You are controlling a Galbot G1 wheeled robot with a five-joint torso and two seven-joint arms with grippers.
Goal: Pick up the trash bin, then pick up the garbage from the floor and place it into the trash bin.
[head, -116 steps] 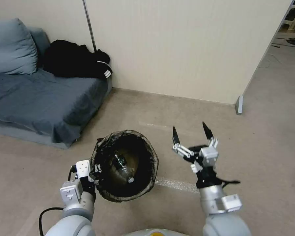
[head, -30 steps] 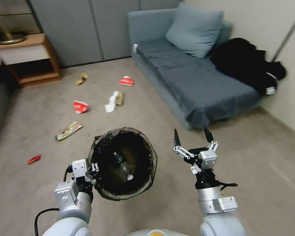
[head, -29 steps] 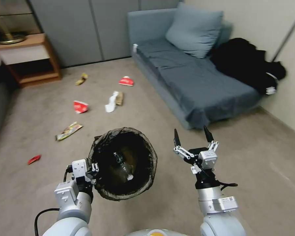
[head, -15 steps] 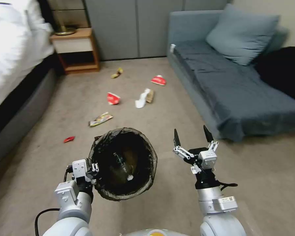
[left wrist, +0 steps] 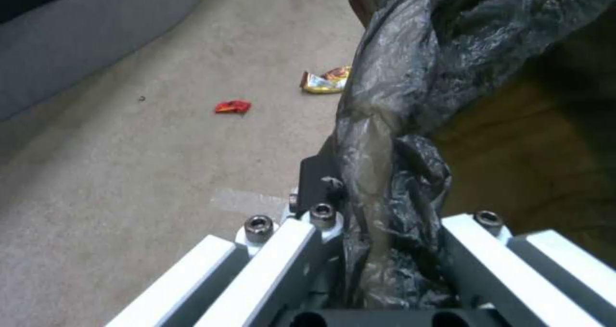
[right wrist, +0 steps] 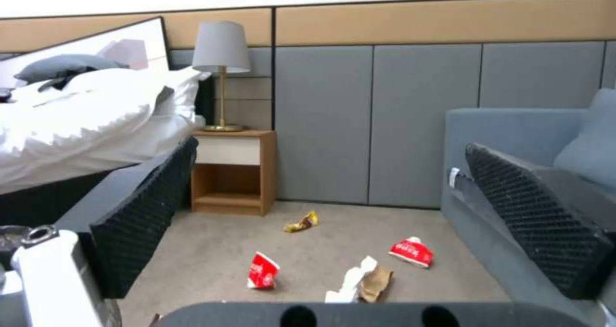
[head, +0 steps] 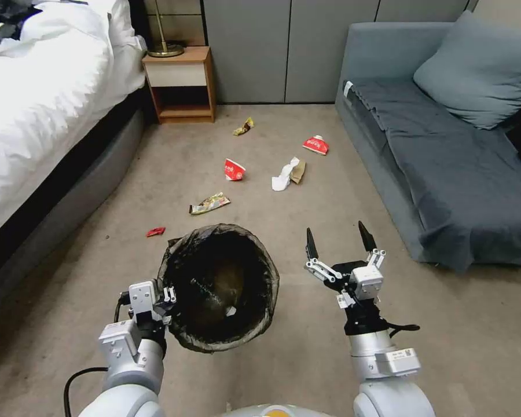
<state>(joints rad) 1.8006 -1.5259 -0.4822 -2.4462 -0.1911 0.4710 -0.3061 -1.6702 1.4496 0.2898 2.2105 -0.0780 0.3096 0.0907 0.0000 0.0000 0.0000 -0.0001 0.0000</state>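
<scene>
Left gripper (head: pixel 167 302) pinches the bag-covered rim of the trash bin (head: pixel 182 263), holding it off the carpet (head: pixel 127 243) with its mouth tilted toward the head camera; in the left wrist view the fingers (left wrist: pixel 308 182) are clamped on a fold of the crinkled black bag (left wrist: pixel 398 101). Something pale lies at the bottom of the bin, too dim to name. Right gripper (head: pixel 337 238) hovers just beside the bin on its right, black fingers spread wide with nothing between them.

Beyond the bin the garbage lies scattered on the carpet: a small red wrapper (head: pixel 155 231) nearest, just off the bin's far left edge, then a yellow-brown wrapper (head: pixel 209 203) a little farther. Farther still sit a crumpled red-and-white wrapper (head: pixel 233 169), a white tissue (head: pixel 283 176) touching a brown cardboard scrap (head: pixel 298 171), another red-and-white wrapper (head: pixel 316 145) near the sofa (head: pixel 446 174), and a yellow-brown piece (head: pixel 244 126) close to the wooden nightstand (head: pixel 182 87). A bed with white bedding (head: pixel 40 98) stands well to the left of the bin, and a lamp (right wrist: pixel 221 72) stands on the nightstand
</scene>
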